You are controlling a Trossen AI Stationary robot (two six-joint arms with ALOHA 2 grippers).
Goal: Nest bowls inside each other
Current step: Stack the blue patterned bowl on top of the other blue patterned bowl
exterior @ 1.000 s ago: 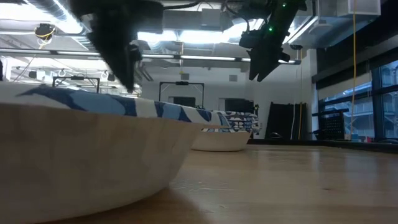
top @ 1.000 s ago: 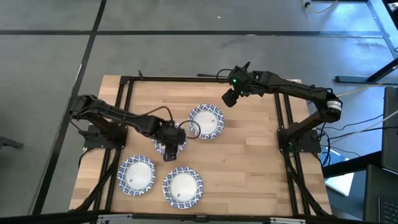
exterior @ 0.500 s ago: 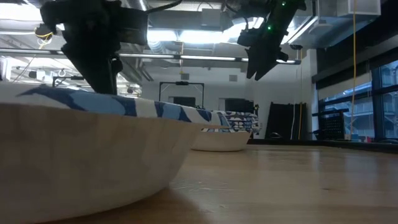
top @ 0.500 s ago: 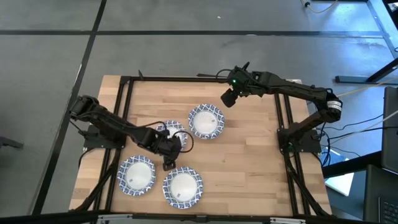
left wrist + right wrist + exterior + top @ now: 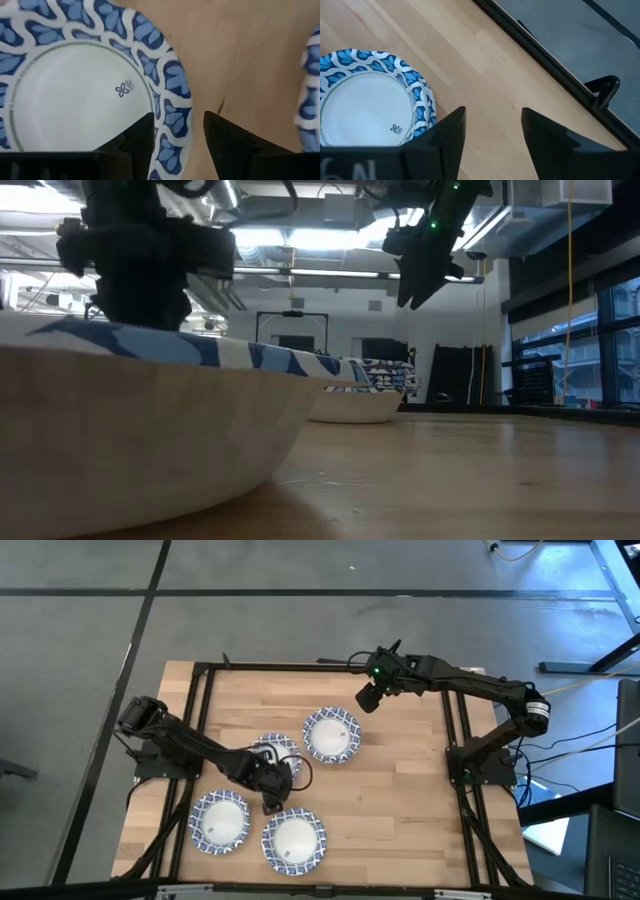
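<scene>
Dropped back from centre: left gripper [image 5: 174, 134], fingers parted, straddling rim of middle bowl; right gripper [image 5: 368, 698] hovering, spread, empty.

Left pincer [image 5: 270, 802] lower, toward front bowl [image 5: 294, 840]

Two dark jointed arms trailing black cables.

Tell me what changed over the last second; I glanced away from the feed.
The left claw drew back from beside the far bowl toward the front edge, uncovering the middle bowl. It now hangs open astride the rim of the middle bowl, gripping nothing. The right claw, open, and all four bowls stayed put.
</scene>
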